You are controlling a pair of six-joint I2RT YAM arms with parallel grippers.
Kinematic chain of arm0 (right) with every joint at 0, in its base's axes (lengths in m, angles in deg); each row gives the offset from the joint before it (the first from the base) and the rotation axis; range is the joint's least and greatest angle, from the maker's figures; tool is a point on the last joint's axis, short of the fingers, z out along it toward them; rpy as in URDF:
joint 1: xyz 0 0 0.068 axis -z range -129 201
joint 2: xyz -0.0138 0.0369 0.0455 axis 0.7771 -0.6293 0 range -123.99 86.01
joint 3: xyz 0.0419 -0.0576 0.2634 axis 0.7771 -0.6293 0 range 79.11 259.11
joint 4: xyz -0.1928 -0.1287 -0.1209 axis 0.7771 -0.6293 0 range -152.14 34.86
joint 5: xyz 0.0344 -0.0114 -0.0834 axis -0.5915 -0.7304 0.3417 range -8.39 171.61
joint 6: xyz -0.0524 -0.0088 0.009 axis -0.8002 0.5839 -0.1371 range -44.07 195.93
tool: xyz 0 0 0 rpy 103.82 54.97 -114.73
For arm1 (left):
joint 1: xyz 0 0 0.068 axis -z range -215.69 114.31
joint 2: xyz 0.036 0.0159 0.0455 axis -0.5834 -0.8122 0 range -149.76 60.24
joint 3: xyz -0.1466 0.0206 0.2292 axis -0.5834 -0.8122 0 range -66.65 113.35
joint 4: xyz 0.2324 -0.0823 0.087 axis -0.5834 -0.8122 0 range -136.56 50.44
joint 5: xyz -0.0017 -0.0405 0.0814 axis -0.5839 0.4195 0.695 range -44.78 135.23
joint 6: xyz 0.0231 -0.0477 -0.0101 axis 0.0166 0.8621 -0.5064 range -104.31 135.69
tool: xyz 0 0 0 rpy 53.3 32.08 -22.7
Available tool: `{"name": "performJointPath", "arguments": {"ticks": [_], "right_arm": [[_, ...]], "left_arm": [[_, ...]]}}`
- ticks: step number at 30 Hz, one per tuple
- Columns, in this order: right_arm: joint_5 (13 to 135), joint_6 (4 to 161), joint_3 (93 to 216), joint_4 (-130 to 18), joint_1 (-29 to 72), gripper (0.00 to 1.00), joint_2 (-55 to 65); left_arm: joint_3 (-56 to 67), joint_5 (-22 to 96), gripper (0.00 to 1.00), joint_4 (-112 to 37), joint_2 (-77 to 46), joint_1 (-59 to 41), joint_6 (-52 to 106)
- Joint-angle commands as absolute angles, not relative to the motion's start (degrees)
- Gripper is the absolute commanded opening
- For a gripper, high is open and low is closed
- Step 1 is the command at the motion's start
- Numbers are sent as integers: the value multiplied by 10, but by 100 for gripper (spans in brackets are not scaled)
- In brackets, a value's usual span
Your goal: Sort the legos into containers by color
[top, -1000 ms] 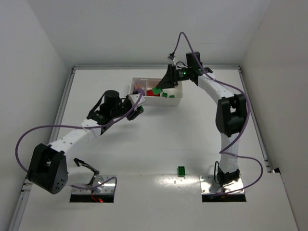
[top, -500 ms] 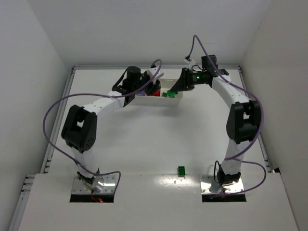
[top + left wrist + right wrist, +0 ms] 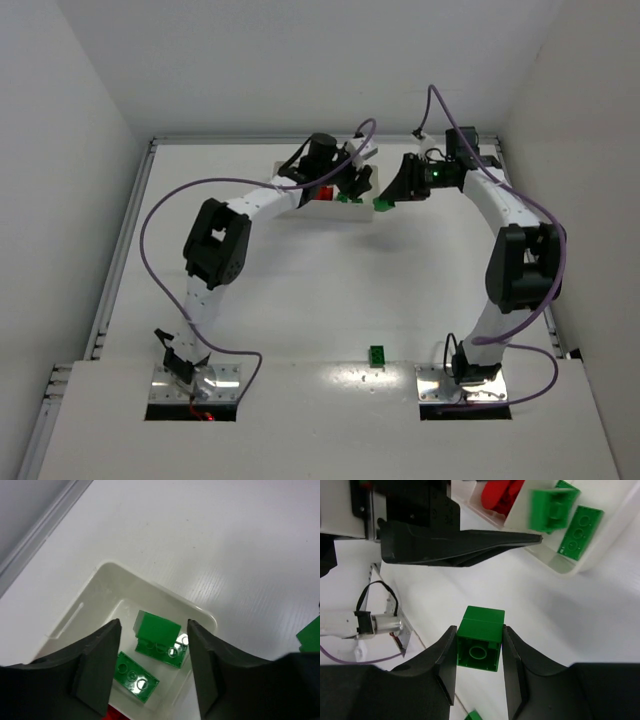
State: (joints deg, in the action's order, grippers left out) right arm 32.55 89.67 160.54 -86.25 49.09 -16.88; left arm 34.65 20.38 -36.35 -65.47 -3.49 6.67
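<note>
We find the right gripper [image 3: 479,642] clamped on a green brick [image 3: 481,629], seemingly beside the tray [image 3: 107,580]; left gripper [image 3: 152,630] agape. Next: release among greens [image 3: 136,676].

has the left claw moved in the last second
Yes. The left claw swung right and farther back, from the tray's near-left corner to above its right end.
</note>
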Motion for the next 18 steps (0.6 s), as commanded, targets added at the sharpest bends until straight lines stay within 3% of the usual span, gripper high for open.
{"name": "performJointPath", "arguments": {"ticks": [1,4,12,18], "right_arm": [[329,877,1608,-869,500,0,-141],[329,877,1614,-869,506,0,-147],[312,882,1632,-855,506,0,-174],[282,914,1666,-827,494,0,-216]], "left_arm": [[384,204,63,-374,-660,-37,100],[378,204,77,-369,-650,-37,86],[202,125,77,-297,-505,-78,73],[168,-26,77,-494,-416,-84,-125]]}}
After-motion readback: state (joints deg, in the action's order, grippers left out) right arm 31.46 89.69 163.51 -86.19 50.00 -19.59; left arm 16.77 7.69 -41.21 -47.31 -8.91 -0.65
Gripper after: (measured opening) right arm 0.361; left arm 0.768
